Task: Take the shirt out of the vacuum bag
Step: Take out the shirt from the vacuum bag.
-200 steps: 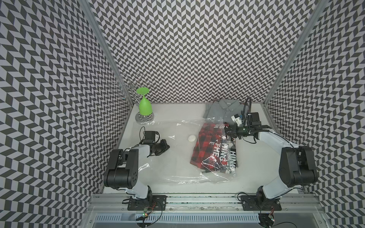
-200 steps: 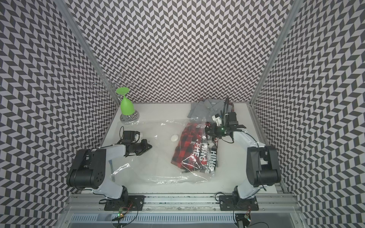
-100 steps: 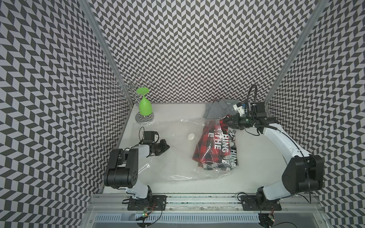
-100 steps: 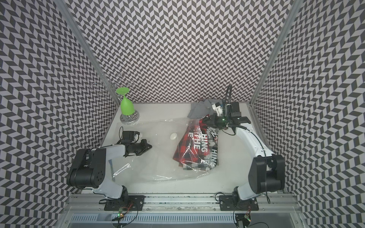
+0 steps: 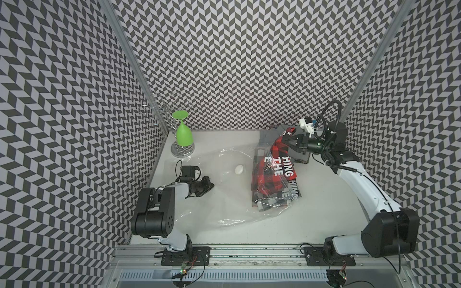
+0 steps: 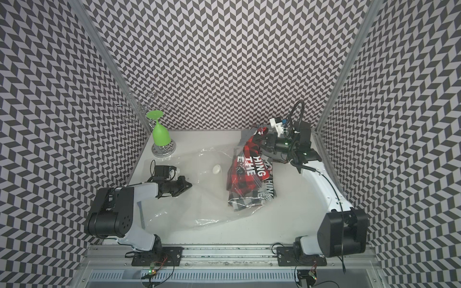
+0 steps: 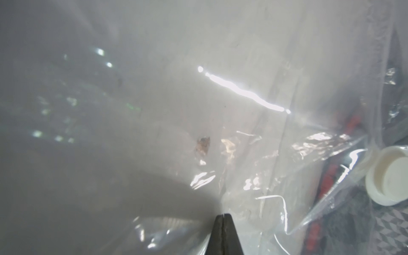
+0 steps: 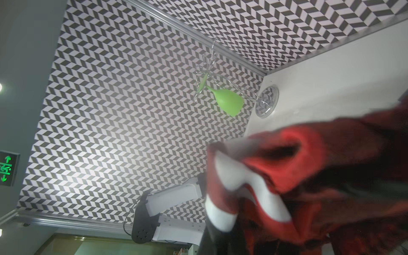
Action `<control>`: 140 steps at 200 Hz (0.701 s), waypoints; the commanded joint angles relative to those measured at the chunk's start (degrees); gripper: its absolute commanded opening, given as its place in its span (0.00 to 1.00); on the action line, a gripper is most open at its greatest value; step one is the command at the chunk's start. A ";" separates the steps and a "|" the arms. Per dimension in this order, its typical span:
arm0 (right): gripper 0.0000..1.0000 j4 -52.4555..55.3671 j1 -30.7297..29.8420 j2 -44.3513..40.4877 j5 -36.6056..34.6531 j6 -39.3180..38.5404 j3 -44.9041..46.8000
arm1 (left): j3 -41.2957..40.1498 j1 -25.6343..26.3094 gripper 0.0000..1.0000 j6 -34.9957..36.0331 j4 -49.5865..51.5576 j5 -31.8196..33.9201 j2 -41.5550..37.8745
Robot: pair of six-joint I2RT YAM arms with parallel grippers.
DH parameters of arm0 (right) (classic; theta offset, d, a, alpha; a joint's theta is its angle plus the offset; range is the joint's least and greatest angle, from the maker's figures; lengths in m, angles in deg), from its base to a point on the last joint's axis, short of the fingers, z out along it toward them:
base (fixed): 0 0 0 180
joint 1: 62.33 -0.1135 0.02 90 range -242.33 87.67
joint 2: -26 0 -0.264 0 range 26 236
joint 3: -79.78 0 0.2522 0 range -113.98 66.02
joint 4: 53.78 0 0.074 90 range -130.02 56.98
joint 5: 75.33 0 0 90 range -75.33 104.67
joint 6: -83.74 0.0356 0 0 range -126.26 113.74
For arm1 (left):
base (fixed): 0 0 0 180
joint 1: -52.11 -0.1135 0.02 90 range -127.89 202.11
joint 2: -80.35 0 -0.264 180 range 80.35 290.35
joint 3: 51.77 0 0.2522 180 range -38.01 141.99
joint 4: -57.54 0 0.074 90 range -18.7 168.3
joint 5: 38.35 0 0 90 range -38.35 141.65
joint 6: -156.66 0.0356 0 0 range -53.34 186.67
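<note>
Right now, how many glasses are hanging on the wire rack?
1. The green glass hangs upside down from the wire rack at the far left corner of the table. The rack's other loops look empty in both top views, and nothing seems hidden.

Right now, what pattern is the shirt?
Shirt: red-and-black plaid, white lettering; clearest in a top view.

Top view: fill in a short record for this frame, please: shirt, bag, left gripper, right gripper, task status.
shirt: red plaid, upper end lifted, rest inside bag
bag: clear, spread out, valve on top
left gripper: shut on middle of bag
right gripper: shut on shirt
task status: shirt not fully out
</note>
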 commanded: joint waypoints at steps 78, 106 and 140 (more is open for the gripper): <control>0.00 -16.46 6.95 -3.60 5.11 9.68 -6.11 | -3.29 0.03 0.00 1.13 8.09 5.79 3.56; 0.00 -15.99 11.63 -3.50 5.14 10.61 -7.06 | -3.29 0.03 0.00 1.19 8.03 5.78 3.51; 0.00 -4.03 16.28 -1.05 2.54 1.64 -13.51 | -3.23 0.21 0.00 1.27 8.00 5.70 3.57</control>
